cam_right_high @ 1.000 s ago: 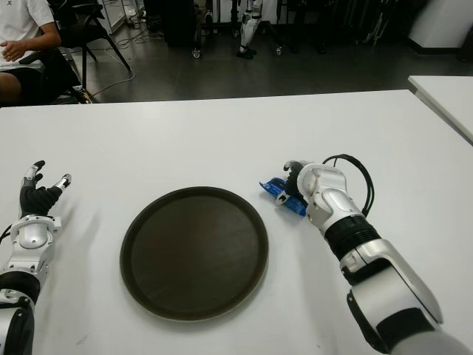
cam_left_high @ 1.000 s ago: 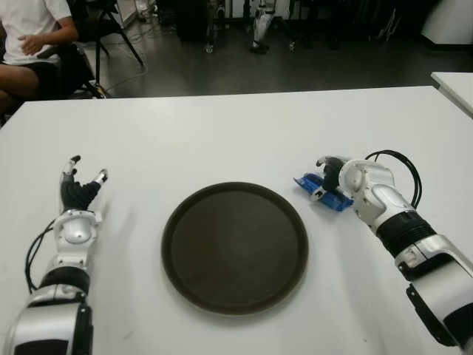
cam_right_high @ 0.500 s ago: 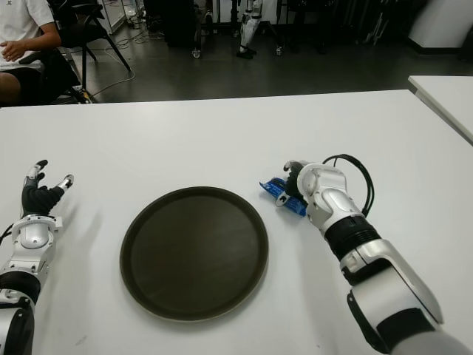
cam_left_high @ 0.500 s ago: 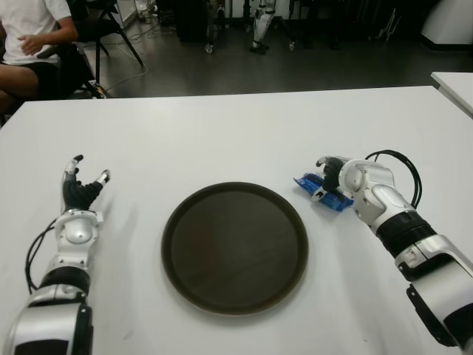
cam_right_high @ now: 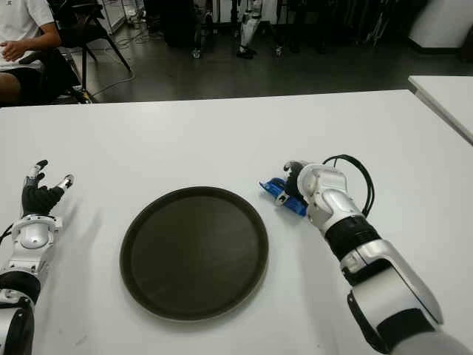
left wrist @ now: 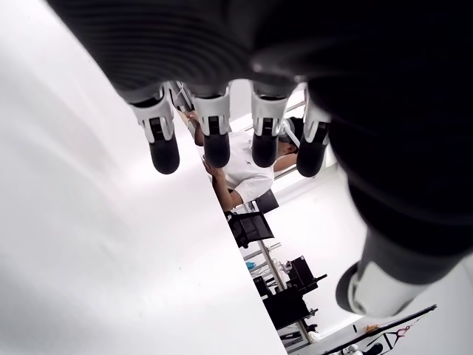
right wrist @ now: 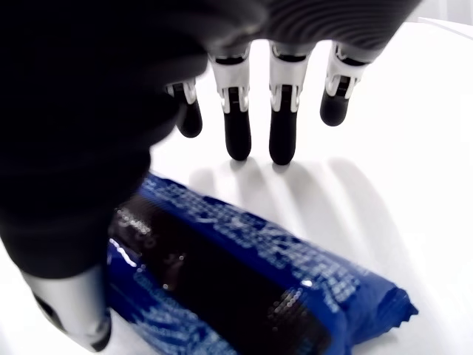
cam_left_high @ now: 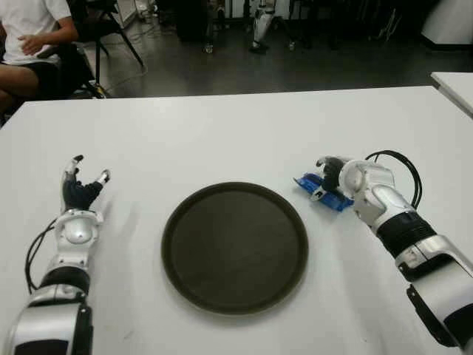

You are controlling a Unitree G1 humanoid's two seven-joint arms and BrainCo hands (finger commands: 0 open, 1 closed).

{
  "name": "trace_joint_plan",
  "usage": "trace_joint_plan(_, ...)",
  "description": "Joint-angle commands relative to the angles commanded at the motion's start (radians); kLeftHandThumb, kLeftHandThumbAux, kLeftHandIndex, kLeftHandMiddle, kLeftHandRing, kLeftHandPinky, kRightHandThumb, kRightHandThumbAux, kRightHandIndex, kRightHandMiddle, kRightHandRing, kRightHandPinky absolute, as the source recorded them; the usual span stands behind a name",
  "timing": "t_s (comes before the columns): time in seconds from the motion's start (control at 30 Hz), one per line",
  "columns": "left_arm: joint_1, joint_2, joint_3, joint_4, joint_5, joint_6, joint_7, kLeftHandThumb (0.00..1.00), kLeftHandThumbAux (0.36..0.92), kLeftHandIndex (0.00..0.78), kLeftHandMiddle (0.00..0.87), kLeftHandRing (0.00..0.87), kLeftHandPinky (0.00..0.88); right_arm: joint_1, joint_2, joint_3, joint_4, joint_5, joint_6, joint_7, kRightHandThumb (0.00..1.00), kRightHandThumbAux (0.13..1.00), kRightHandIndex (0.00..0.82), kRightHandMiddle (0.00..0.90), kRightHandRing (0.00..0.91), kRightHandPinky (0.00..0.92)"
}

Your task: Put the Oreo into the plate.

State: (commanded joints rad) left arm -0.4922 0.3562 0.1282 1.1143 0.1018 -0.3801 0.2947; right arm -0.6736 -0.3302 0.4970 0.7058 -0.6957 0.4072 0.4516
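The fingers (right wrist: 238, 133) of your right hand (cam_left_high: 341, 180) are extended straight and grip nothing; in the right wrist view they reach past the far side of the blue foil Oreo packet (right wrist: 244, 274), with the thumb down beside its near side, so the hand straddles the packet without closing on it. In the left eye view that packet (cam_left_high: 323, 191) lies flat on the white table (cam_left_high: 222, 133), right of centre in the frame, just beside the right rim of the round dark brown plate (cam_left_high: 234, 248) but apart from it. The plate sits in the lower middle of the frame.

Your left hand (cam_left_high: 80, 189) shows at the lower left of the frame, well apart from the plate, on its left side. Its fingers (left wrist: 215, 138) are spread straight and hold nothing.

A seated person in a white shirt (cam_left_high: 29, 29) occupies the upper left corner of the frame, beyond the table's far edge. A second white table (cam_left_high: 454, 85) shows at the right edge.
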Motion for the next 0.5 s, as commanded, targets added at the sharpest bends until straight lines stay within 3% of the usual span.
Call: trace_joint_plan(0.5, 0.012, 0.002, -0.002, -0.015, 0.006, -0.019, 0.008, 0.000, 0.683, 0.015, 0.009, 0.000, 0.003, -0.010, 0.002, 0.020, 0.021, -0.015, -0.003, -0.014, 0.000, 0.736, 0.063, 0.108, 0.067, 0.000)
